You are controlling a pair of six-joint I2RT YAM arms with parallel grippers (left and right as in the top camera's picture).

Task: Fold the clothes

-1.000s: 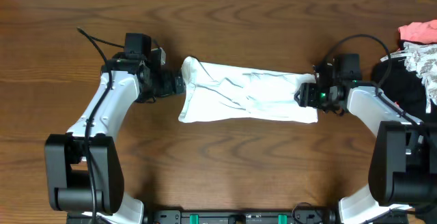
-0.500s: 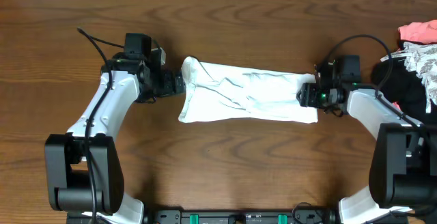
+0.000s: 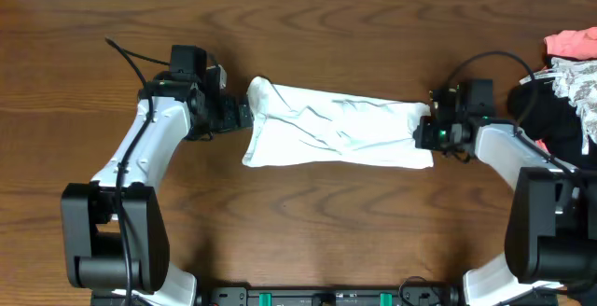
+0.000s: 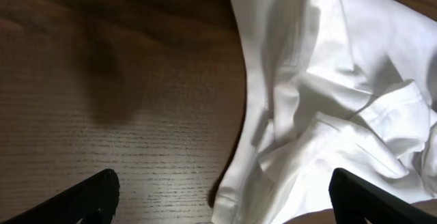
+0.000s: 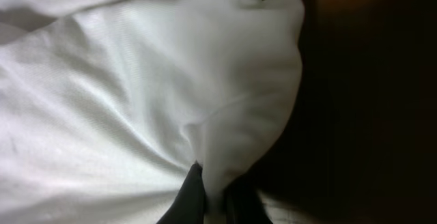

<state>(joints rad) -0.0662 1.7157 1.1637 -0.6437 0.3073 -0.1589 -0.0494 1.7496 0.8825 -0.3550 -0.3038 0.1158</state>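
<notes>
The white T-shirt [image 3: 336, 129] lies in a rumpled band across the middle of the bench [image 3: 308, 231], its long axis running from 9 o'clock to 3 o'clock. It looks already doubled over on itself, with creases and a sleeve hem bunched near the 9 o'clock end.

At the shirt's 3 o'clock edge the right hand [image 3: 427, 134] has just snapped shut. A second ago its fingers stood well apart over that edge; now they are pinched together on a small tuck of cloth. The right wrist view shows the fabric gathered into a peak between the dark fingertips [image 5: 194, 193]. The shirt itself has barely shifted; it is still flat on the wood.

At the 9 o'clock end the left hand [image 3: 244, 115] stays fully spread and holds nothing. In its wrist view the two fingers [image 4: 82, 200] stand wide apart, with the shirt's edge and bare wood between them.

So one end is now secured and the other is not. By my judgement the next fold needs the left hand to close on its edge too. The pinch on the right is thin, and soft cloth like this could slip out if pulled hard.

A pile of other garments [image 3: 569, 73] sits at the 2 o'clock corner, well apart from the shirt.
</notes>
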